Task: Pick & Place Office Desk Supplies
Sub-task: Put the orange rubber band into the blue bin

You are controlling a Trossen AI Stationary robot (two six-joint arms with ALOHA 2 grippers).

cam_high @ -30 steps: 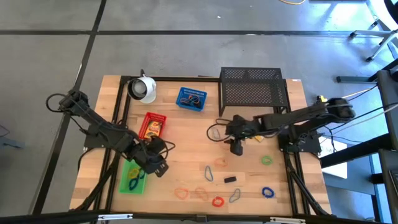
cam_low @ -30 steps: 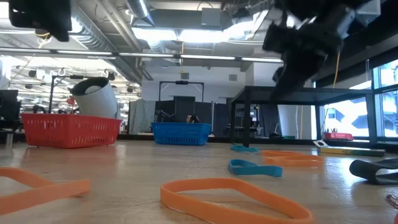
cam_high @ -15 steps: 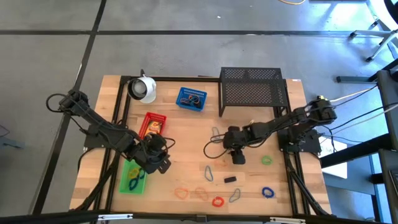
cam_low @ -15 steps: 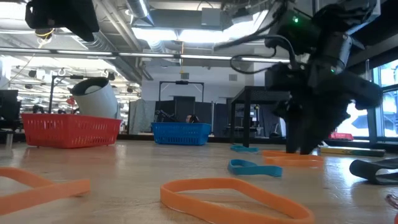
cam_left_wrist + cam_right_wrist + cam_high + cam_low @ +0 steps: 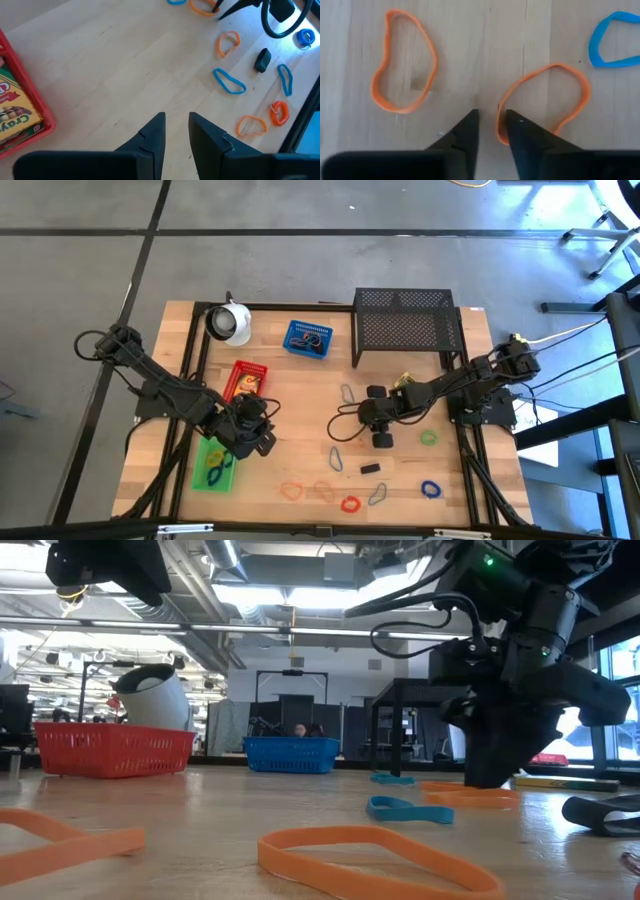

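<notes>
Band loops lie scattered over the near half of your bench [image 5: 300, 395]: orange ones [image 5: 402, 60], a blue loop [image 5: 615, 40], a red loop [image 5: 350, 504] and a green one [image 5: 429, 437]. Your right tool [image 5: 487, 122] is down at the bench among them, its fingers [image 5: 467, 132] nearly pressed together with only a thin gap between the tips, and nothing pinched. One tip sits just inside the edge of an orange loop [image 5: 545, 100], the second orange loop lying just beside it.

In the high view you see that right tool [image 5: 378, 430] reaching in from the right, in front of the black mesh rack [image 5: 405, 325].

Your left tool [image 5: 175, 125] hovers above bare wood with its fingers close together and empty, near the red tray [image 5: 245, 381] and just beside the green tray [image 5: 213, 465]. The blue tray [image 5: 307, 339] stands farther back, near the white cup [image 5: 231, 323]. A small black clip [image 5: 370, 468] lies between the loops.
</notes>
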